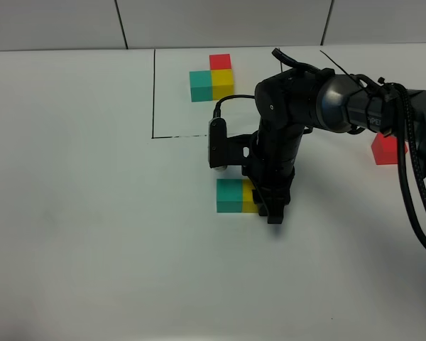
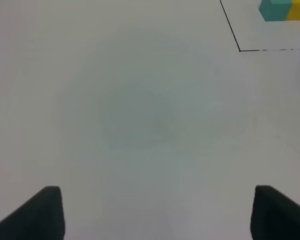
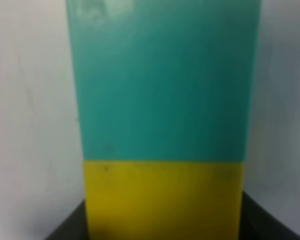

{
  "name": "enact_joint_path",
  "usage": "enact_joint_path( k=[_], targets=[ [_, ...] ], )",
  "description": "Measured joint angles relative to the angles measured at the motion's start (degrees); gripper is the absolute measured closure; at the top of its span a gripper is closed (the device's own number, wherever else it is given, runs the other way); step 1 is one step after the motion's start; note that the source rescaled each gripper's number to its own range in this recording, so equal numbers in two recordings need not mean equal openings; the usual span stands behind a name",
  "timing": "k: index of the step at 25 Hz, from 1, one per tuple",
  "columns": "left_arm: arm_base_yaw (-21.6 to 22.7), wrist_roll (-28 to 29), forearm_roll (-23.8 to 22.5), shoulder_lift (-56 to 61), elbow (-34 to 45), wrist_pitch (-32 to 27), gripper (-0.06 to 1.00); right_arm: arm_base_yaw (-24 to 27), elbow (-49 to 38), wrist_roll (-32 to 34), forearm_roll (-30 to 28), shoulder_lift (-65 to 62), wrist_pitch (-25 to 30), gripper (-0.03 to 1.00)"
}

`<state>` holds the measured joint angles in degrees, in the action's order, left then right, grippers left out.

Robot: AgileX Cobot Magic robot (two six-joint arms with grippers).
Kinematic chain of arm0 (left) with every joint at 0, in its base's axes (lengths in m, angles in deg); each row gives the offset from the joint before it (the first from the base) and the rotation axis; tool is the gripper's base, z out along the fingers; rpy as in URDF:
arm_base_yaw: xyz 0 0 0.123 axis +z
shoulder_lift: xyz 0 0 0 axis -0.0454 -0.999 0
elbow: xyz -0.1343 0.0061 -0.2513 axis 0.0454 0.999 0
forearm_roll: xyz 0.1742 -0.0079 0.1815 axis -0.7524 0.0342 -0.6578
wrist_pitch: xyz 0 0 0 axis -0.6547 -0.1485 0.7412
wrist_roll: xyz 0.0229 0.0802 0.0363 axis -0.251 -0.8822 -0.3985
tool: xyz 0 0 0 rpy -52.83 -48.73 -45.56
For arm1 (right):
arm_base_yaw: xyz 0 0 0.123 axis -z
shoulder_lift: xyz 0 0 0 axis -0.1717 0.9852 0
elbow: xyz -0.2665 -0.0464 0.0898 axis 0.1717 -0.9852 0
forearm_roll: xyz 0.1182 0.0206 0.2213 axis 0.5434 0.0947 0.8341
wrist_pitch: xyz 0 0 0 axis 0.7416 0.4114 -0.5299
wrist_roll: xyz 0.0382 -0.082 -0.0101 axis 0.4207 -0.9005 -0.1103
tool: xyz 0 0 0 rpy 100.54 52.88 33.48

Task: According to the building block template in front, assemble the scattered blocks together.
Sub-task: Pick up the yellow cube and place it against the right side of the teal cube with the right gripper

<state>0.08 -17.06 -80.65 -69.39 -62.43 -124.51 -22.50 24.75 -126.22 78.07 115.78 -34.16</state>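
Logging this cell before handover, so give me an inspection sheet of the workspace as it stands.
Surface: white table, matte.
Job's things: building block template inside black outline; teal cube and yellow cube joined side by side; red cube apart, near right arm.
Clutter: nothing seen.
Grippers: left gripper open, empty; right gripper shut, tip beside yellow cube.
Cables: black cables along right arm.
Surroundings: panelled wall behind.

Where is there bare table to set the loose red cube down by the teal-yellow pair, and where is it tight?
Free: the wide table stretch left of the teal cube, and the strip in front of the pair, toward the camera. Crowded: right of the yellow cube, where the right gripper stands, and behind the pair, under the arm.
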Motion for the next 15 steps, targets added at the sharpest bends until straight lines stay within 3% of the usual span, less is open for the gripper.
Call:
enact_joint_path(
  k=[15],
  targets=[
    [0.00, 0.00, 0.00, 0.00, 0.00, 0.00, 0.15, -0.04, 0.00, -0.21, -0.24, 0.00, -0.14, 0.95]
  ],
)
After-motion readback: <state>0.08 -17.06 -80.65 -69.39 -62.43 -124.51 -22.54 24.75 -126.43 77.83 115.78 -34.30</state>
